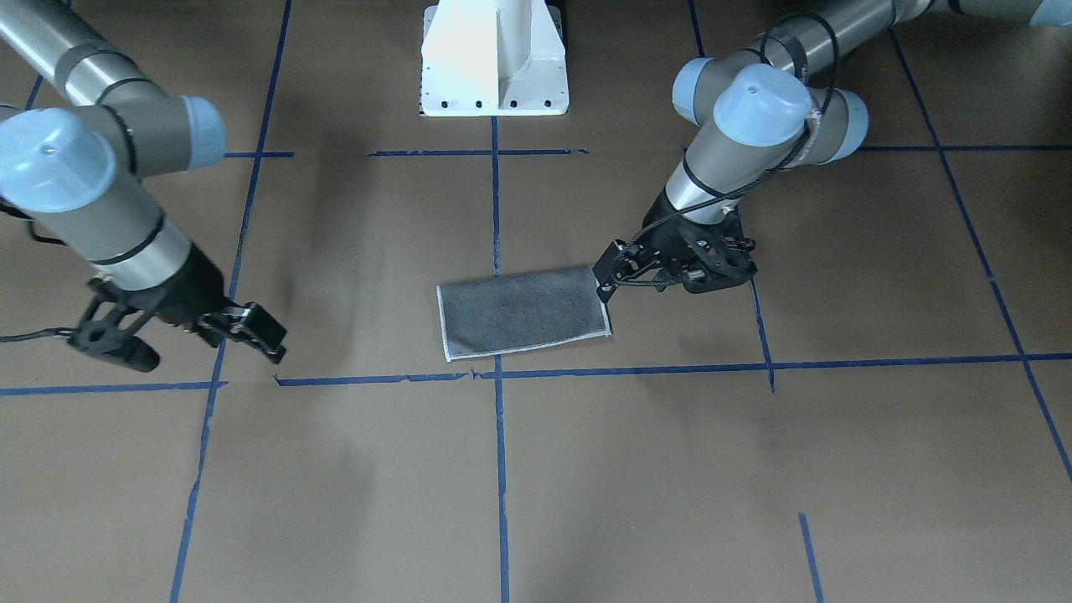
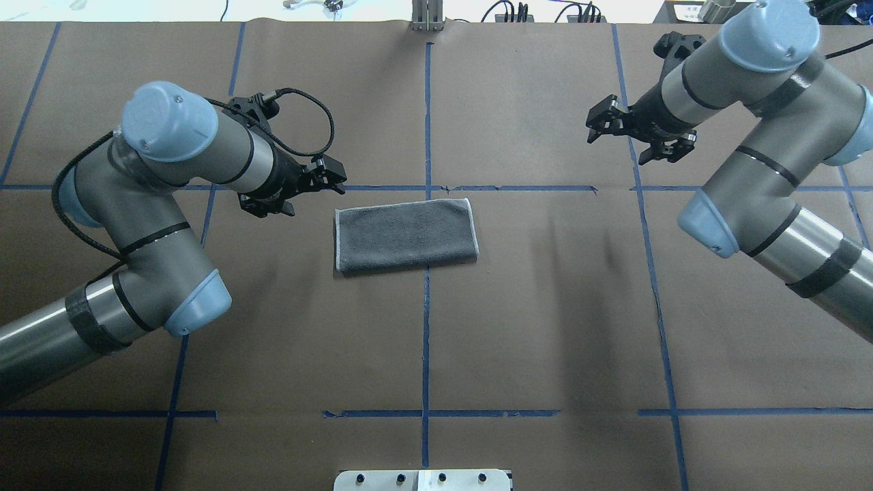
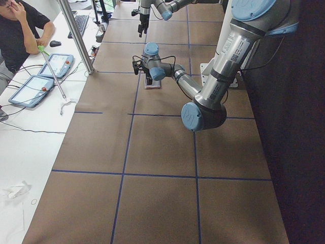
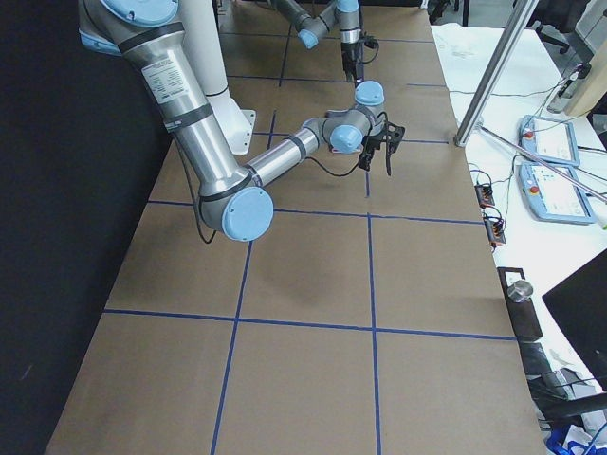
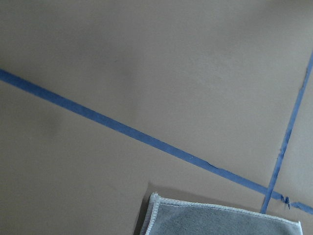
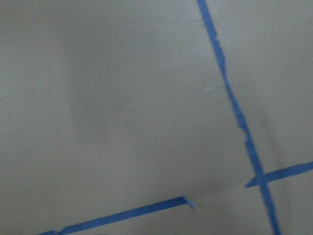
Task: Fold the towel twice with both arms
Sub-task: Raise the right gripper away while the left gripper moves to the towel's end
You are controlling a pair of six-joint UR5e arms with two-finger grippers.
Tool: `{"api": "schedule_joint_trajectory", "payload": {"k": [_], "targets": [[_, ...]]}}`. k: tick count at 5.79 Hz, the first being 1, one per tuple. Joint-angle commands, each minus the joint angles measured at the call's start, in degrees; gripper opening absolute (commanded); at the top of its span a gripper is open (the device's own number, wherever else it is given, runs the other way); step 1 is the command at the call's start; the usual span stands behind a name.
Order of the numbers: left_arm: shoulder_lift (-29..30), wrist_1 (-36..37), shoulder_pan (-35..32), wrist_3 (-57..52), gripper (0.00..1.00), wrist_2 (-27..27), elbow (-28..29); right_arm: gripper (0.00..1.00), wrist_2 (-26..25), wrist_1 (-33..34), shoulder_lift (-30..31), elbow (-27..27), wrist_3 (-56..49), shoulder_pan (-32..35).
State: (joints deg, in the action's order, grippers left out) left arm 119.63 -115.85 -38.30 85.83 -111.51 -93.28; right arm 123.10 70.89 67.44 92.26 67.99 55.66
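The towel (image 1: 523, 311) lies flat near the table's middle as a rectangle, grey face up, with its whitish stitched edge showing; no pink-red face shows. It also shows in the overhead view (image 2: 406, 234) and at the bottom of the left wrist view (image 5: 220, 223). My left gripper (image 2: 335, 174) is open and empty, hovering by the towel's far left corner (image 1: 605, 272). My right gripper (image 2: 597, 125) is open and empty, well off to the towel's right over bare table (image 1: 266, 333). Neither wrist view shows its fingers.
Blue tape lines (image 2: 426, 136) grid the brown table. The white pedestal base (image 1: 494, 59) stands at the robot's side. An operator (image 3: 20, 30) sits at a white side table with tablets (image 3: 30, 89), beyond a metal post (image 3: 76, 35).
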Motion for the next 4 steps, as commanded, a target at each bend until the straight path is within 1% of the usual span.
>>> {"api": "schedule_joint_trajectory", "payload": {"k": [1,2,3,4], "targets": [[-0.18,0.54,4.37,-0.57,1.00,3.67,0.99,1.00,2.49,2.47,5.58,-2.15,-22.87,8.11],[-1.14,0.54,4.55,-0.49,1.00,3.67,1.08,1.00,2.93,8.41,5.51,-2.52,-32.48,11.46],[-0.89,0.63,5.42,-0.40,1.00,3.50,1.86,1.00,4.41,11.60,5.77,-3.13,-38.49,13.32],[-0.45,0.63,5.43,-0.31,1.00,3.06,3.00,1.00,4.77,11.64,6.73,-3.22,-38.81,13.60]]}}
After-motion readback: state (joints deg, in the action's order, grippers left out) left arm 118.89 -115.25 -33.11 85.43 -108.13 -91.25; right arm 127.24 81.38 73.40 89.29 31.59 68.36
